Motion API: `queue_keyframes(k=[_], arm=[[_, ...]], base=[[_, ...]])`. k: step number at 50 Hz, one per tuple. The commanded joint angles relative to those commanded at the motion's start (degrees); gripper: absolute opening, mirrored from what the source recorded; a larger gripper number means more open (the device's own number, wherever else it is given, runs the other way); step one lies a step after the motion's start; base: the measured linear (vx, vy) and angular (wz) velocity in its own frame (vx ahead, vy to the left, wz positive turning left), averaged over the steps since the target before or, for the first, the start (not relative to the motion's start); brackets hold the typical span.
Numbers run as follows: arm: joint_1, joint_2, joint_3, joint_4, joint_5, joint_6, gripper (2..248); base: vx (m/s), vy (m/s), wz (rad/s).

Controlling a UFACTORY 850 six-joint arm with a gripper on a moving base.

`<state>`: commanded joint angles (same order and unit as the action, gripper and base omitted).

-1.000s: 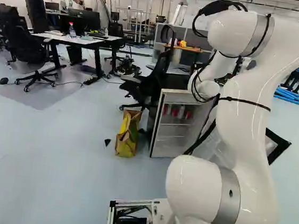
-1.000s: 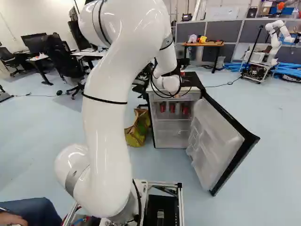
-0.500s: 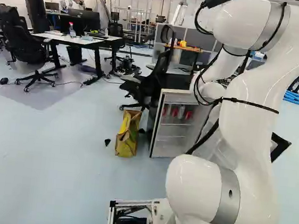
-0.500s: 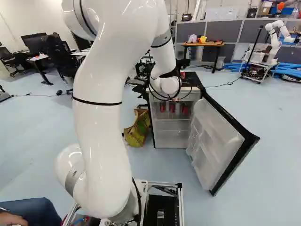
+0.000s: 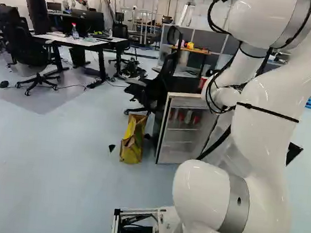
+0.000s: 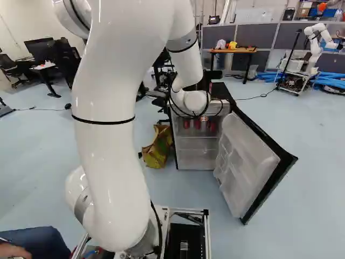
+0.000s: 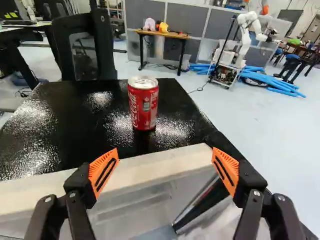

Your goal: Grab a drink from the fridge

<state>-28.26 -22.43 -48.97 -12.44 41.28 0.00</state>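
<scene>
The base has held its place, but the arm (image 6: 110, 135) has shifted against the joint at its foot: its upper part now sits farther right in the left base view and farther left in the right base view. A red can (image 7: 143, 102) has come out from behind the wrist in the left base view, near the upper middle.

The fingers (image 7: 164, 156) stand wide apart with nothing between them, just above the pale front edge of the fridge (image 7: 55, 122). Ahead of them, well out of their grasp, that can stands upright on the glossy black fridge top. Below, in the upper middle of the right base view, more cans (image 6: 197, 124) stand on the fridge's upper shelf, though at that size I can't fairly say what they are. The door (image 6: 240, 167) hangs open toward the lower right of the same view, and a yellow bag (image 5: 132, 142) stands by the fridge.

I judge this to be a retreat, with the drink probably set down on top and the grabbing done. The next move calls for backing straight away, fingers apart, until they clear the front edge; dropping too soon could knock them against it or the open door.
</scene>
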Motion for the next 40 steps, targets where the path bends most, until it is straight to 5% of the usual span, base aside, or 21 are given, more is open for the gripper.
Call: queue_keyframes(k=[40], arm=[[-6.8,9.4,5.8,4.0,-11.3,0.0,247]], base=[[0.000,0.000,0.000]])
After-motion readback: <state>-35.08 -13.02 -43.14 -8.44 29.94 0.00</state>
